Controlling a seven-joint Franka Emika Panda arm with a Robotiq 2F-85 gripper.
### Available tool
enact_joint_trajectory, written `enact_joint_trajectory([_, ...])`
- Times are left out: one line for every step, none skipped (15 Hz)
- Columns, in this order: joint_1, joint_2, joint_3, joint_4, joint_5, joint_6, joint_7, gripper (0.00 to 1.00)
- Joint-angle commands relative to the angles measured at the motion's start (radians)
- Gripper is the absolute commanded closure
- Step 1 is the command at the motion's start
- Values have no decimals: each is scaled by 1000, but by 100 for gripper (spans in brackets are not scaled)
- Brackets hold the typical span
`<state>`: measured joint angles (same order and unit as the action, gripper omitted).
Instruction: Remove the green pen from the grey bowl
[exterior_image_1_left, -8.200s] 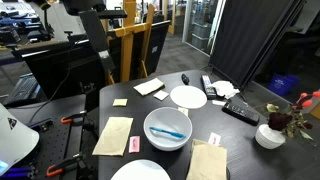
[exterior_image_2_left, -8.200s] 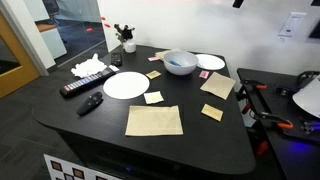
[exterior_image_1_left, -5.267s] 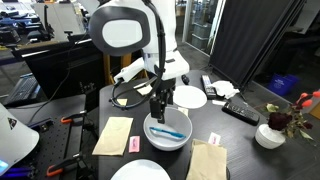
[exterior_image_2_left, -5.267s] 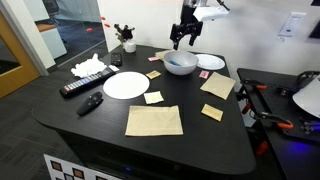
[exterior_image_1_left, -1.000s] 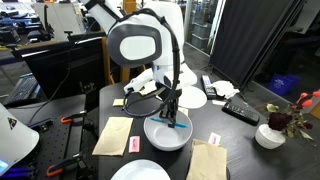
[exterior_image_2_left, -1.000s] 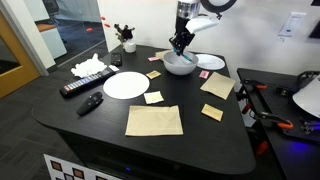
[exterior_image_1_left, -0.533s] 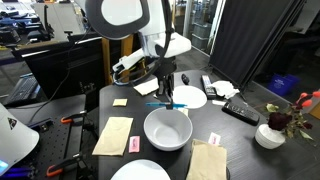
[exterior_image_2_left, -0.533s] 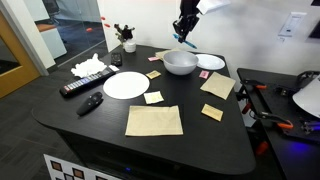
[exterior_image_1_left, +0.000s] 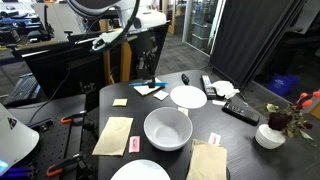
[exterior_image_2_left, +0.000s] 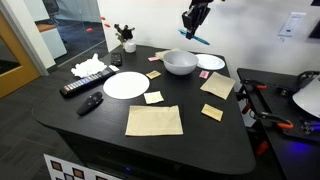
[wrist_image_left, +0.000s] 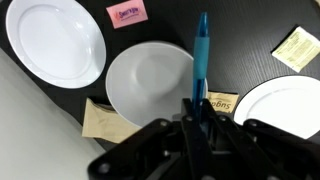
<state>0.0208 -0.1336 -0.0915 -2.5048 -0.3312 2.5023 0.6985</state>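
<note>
Gripper sits high, up at the top edge in an exterior view, pointing roughly straight down, jaws clamped on the green pen. In the wrist view the dark fingers pinch the pen near its middle and one half of it sticks out well past the tips; in both exterior views it shows just under the gripper, tilted off vertical. Arm: white links come in from the upper left of an exterior view, and the dark wrist drops down from them to the gripper.
</note>
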Motion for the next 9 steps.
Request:
enact_joint_trajectory([-20,-106,90,-73,45,-58,62,97])
enact_joint_trajectory([-19,-123,113,-85,51,-65,86,97])
enact_joint_trajectory([-15,-138,133,-94,68,-76,93,97])
enact_joint_trajectory([-12,-150,155,-101,80,-89,108,97])
enact_joint_trajectory([-13,-160,174,-106,85,-100,129,97])
enact_joint_trajectory([-11,-170,194,-111,93,-114,150,97])
enact_joint_trajectory([-12,-173,208,-115,101,-125,165,97])
enact_joint_trajectory([-12,-171,222,-113,107,-141,187,97])
enact_joint_trajectory([-13,-165,232,-112,111,-148,207,97])
